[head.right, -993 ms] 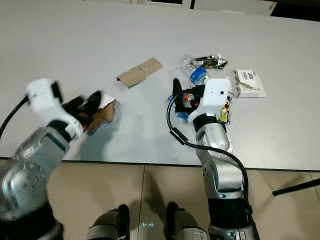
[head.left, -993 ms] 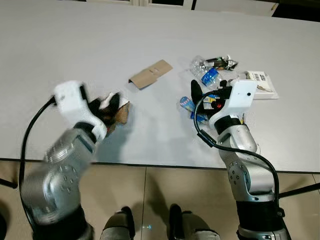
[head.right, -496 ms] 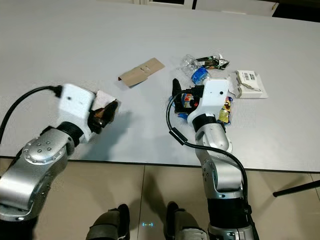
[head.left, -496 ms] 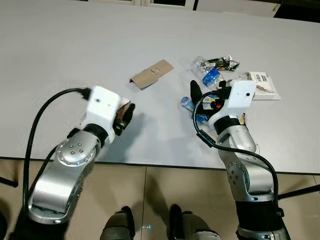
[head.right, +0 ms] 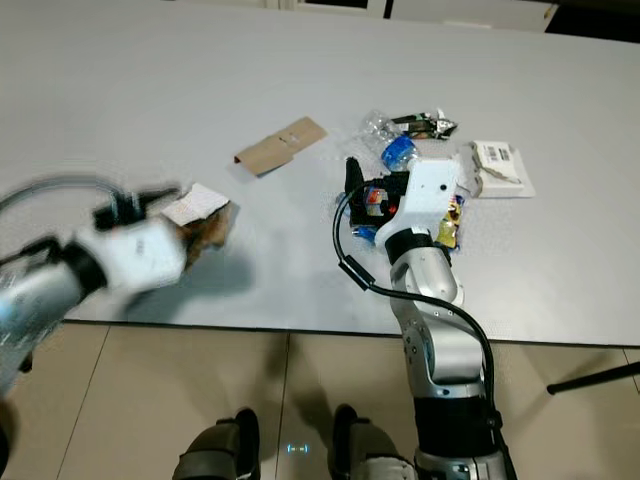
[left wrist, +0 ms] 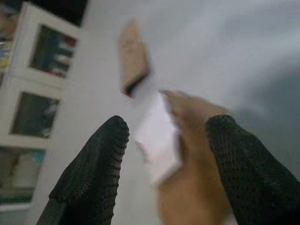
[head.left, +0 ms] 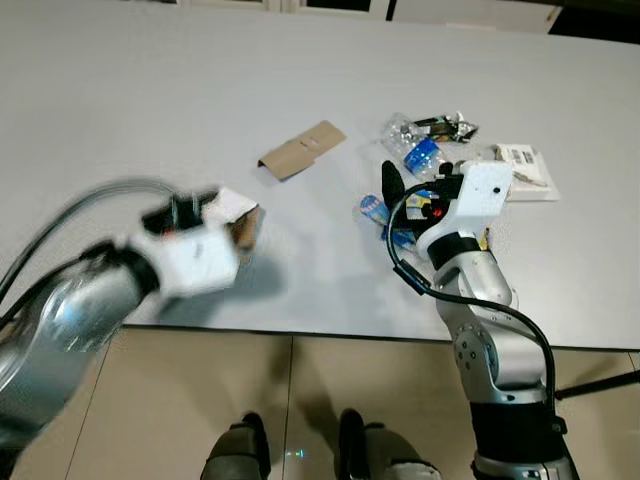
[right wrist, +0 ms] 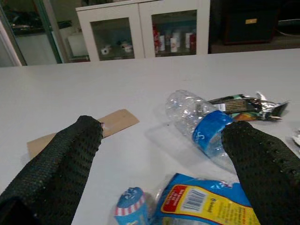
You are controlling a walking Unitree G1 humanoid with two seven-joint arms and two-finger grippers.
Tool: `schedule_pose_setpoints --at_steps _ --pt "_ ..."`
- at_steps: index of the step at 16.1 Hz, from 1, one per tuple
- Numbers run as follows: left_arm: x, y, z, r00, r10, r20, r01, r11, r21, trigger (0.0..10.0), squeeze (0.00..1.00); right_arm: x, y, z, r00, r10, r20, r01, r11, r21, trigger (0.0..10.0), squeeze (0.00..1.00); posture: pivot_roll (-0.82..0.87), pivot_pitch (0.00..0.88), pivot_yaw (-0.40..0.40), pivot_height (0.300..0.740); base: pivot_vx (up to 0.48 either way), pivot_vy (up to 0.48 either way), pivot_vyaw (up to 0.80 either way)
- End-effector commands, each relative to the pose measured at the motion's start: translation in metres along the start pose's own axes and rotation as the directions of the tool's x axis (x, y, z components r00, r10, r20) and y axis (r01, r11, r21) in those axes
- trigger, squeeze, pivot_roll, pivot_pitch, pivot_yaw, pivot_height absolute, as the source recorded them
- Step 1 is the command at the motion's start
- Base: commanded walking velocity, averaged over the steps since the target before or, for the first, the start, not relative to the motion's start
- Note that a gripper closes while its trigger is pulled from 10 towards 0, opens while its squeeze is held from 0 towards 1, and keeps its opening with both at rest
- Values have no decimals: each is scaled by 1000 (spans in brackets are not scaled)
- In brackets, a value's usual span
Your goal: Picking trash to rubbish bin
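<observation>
"Where is the trash?"

"On the white table (head.left: 150,90). A brown and white paper scrap (left wrist: 173,140) sits between the left gripper (left wrist: 168,173) fingers, which are spread wide (very blurry)."

"And the other one?"

"The right gripper (right wrist: 164,173) is wide apart too, over a snack wrapper (right wrist: 206,201), near a plastic bottle (right wrist: 199,119) and a cardboard strip (head.left: 301,149)."

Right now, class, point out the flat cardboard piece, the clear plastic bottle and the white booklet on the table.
flat cardboard piece (head.left: 301,150), left eye view, its middle.
clear plastic bottle (right wrist: 197,118), right wrist view, its clear body just above the blue label.
white booklet (head.left: 524,166), left eye view, its cover.
</observation>
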State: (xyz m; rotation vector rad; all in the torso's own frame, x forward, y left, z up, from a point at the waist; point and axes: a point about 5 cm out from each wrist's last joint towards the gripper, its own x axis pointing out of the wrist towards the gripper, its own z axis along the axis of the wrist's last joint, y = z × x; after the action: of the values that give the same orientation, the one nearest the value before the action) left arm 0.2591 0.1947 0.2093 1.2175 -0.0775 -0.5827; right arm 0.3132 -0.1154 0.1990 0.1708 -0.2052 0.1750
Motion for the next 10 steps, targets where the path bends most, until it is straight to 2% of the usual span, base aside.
schedule_pose_setpoints --at_steps 1,3,6,10 --pt "-7 -6 1 998 -50 24 48 998 49 10000 0 -3 -4 -4 1000 -19 -8 19 1000 4 10000 0 20 231 -31 740 0 0 0" --pt "-19 -15 -4 989 -151 -10 151 977 149 10000 0 -3 -5 -5 1000 -20 -9 20 1000 4 10000 0 21 234 -28 740 0 0 0" --pt "-37 -13 -7 982 -188 -19 188 967 173 10000 0 -3 -6 -5 1000 -21 -12 21 1000 4 10000 0 34 242 -30 740 0 0 0" --pt "-46 -10 -19 979 -180 -95 197 958 210 10000 0 -2 -6 -6 1000 -17 -12 17 1000 7 10000 0 39 242 -33 740 0 0 0"
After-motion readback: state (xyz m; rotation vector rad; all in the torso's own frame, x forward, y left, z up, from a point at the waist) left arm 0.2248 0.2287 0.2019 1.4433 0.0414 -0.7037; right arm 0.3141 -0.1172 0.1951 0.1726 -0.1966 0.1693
